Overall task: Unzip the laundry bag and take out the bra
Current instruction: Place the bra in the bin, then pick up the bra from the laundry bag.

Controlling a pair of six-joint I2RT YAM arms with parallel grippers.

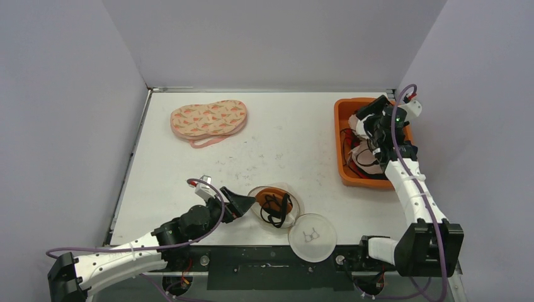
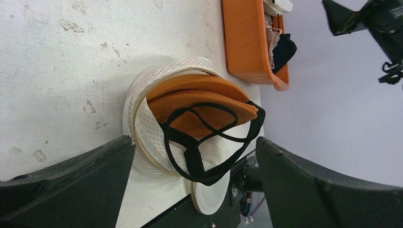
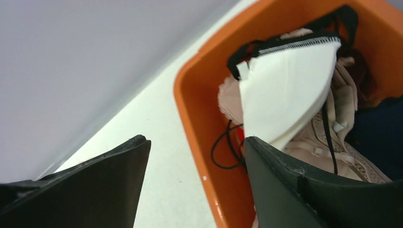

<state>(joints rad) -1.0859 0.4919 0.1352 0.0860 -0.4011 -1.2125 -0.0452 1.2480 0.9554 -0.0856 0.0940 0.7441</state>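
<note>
1. Top external view — the round white mesh laundry bag (image 1: 295,202) lies on the desk (image 1: 283,145), at the near edge and about in the middle.
2. Its round white flap (image 1: 312,238) is open. It lies flat just to the right of the bag and a little nearer, at the very edge of the desk.
3. The orange bra (image 2: 204,95) sits in the open mouth of the bag. Its black straps hang out over the rim.
4. The left fingers (image 2: 66,183) are spread wide and hold nothing. They are low over the desk, just left of the bag and pointing at it. One of them is very close to the mesh, but I cannot tell if it touches.
5. An orange bin (image 1: 343,129) stands at the far right of the desk, with a pile of other bras inside.
6. The right fingers (image 3: 95,190) are up over the bin. They are spread apart and pinch nothing.
7. A white bra cup (image 3: 285,90) is on top of the pile, right beside one of those fingers.
8. A pink pouch (image 1: 208,119) with a small orange print lies at the far left — well apart from the bag.
</note>
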